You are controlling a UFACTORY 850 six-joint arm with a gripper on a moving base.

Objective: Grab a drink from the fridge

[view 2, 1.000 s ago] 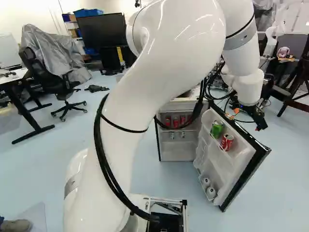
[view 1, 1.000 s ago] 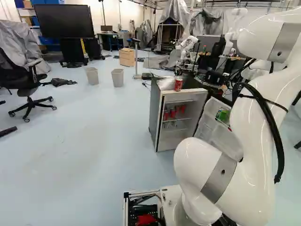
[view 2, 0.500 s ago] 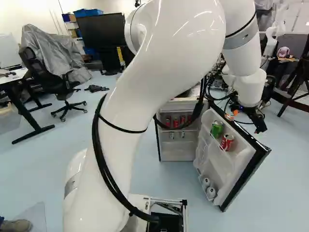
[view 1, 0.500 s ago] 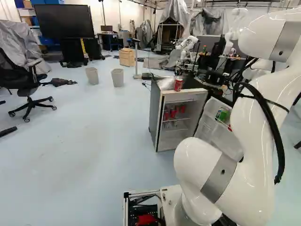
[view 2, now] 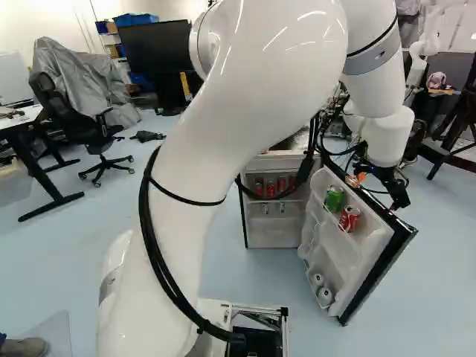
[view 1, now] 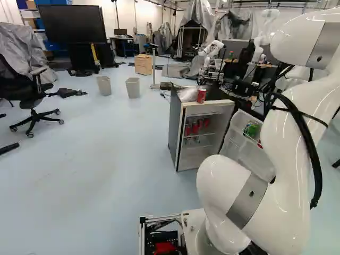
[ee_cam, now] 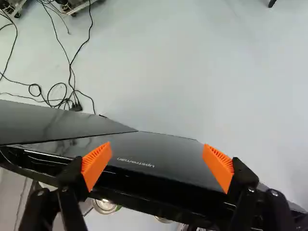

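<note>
In the right base view my gripper (view 2: 398,196) is over the outer upper edge of the opened fridge door (view 2: 375,253). The wrist view shows the gripper (ee_cam: 158,164) open, its orange pads wide apart above the door's black top edge (ee_cam: 159,190), nothing held. A green can (view 2: 334,198) and a red can (view 2: 349,219) stand in the door's upper rack, silver cans (view 2: 325,297) in its lower one. Can tops (ee_cam: 105,206) peek out beside the door edge in the wrist view. Inside the fridge (view 1: 199,154) are several red cans (view 1: 195,127); another red can (view 1: 201,95) stands on top.
Cables (ee_cam: 72,91) lie on the floor past the fridge. An office chair (view 1: 33,98) and two bins (view 1: 133,87) stand at the left of the left base view. Another robot (view 1: 212,49) is behind the fridge, and a tripod (view 2: 455,119) stands beyond the door.
The arm's wrist has shifted slightly rightward in the right base view, and the gripper has tilted and come a little lower by the door edge. The base, fridge and cans have stayed put.
</note>
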